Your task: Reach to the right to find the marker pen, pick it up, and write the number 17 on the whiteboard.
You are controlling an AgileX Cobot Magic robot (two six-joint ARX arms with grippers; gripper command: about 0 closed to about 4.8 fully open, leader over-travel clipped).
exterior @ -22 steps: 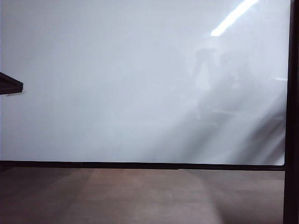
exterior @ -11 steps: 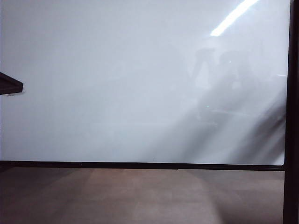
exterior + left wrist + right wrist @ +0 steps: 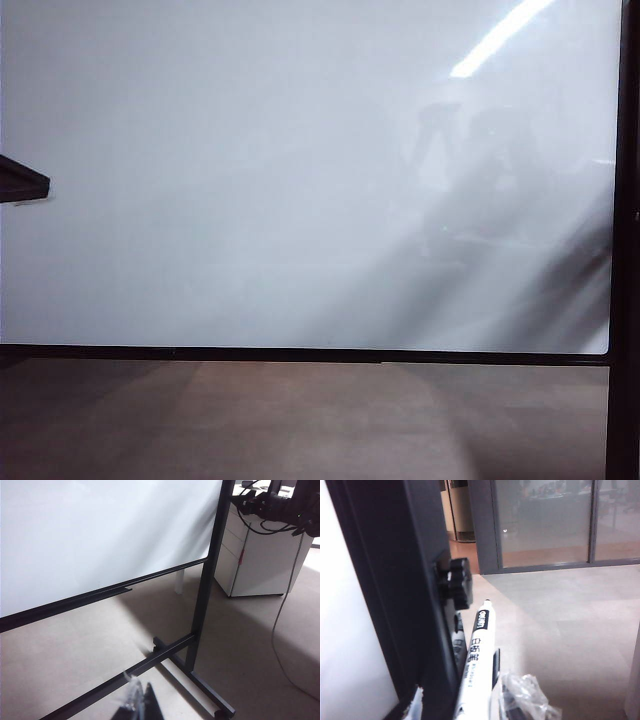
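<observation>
Grey floor [image 3: 560, 630] behind; one whiteboard [image 3: 250, 170]. One marker [image 3: 474, 665] points up, between the open fingers of the right claw [image 3: 485, 705]. Left claw [image 3: 137, 702]: cannot tell its opening.

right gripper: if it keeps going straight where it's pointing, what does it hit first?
Probably nothing close. The right gripper, open around the marker pen, points past the black knob on the whiteboard's frame post toward open floor and a far glass wall. The knob sits close alongside; depth unclear.
</observation>
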